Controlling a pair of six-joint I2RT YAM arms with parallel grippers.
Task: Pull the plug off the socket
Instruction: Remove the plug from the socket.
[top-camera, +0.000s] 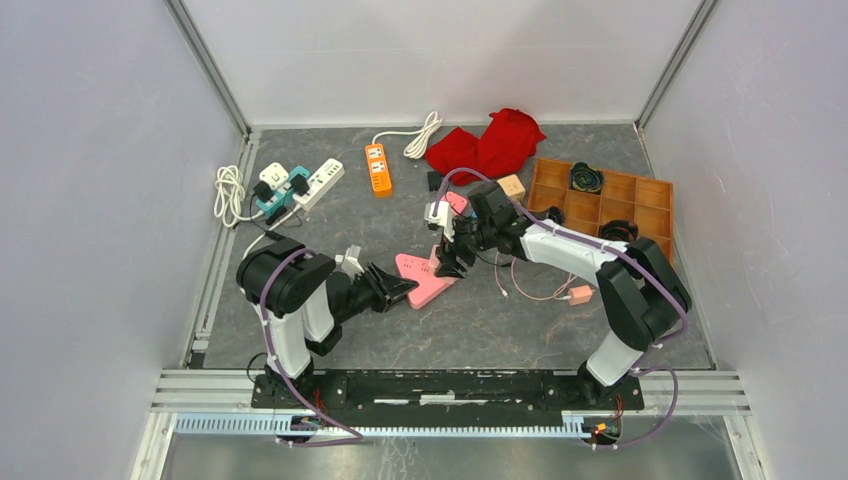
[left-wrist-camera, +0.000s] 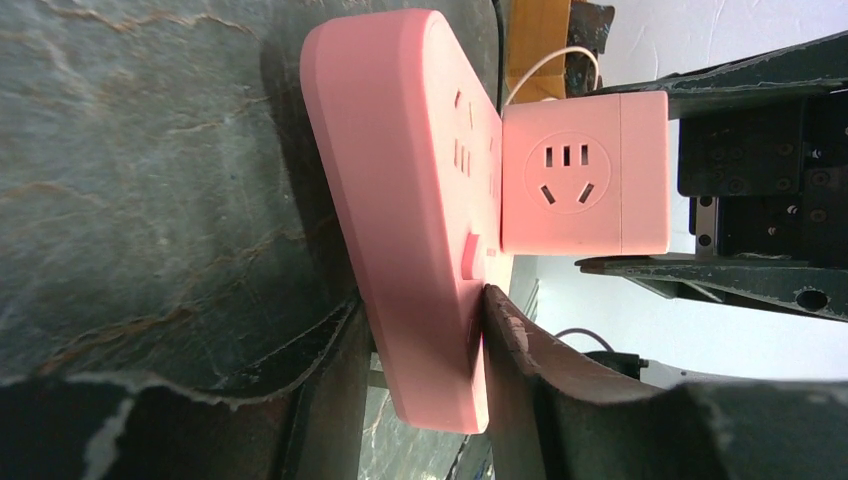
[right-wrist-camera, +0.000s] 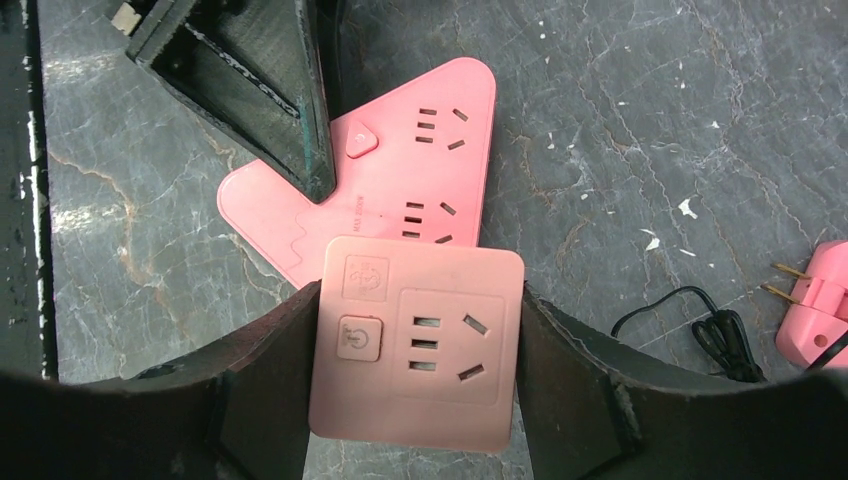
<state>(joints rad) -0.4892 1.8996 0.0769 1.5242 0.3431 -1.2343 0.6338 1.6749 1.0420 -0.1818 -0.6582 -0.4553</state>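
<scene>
From above, the left hand (top-camera: 405, 289) pinches one end of the pink power strip (top-camera: 420, 270) lying on the worktop (top-camera: 480, 325); its wrist camera shows the pink cube plug (left-wrist-camera: 585, 175) seated on the strip's face; the right wrist camera shows the right hand (right-wrist-camera: 415, 330) clamping that plug.

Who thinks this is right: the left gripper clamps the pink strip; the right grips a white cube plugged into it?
The cube is pink, not white (right wrist view): the left gripper clamps the pink strip; the right gripper grips a pink cube plugged into it.
</scene>
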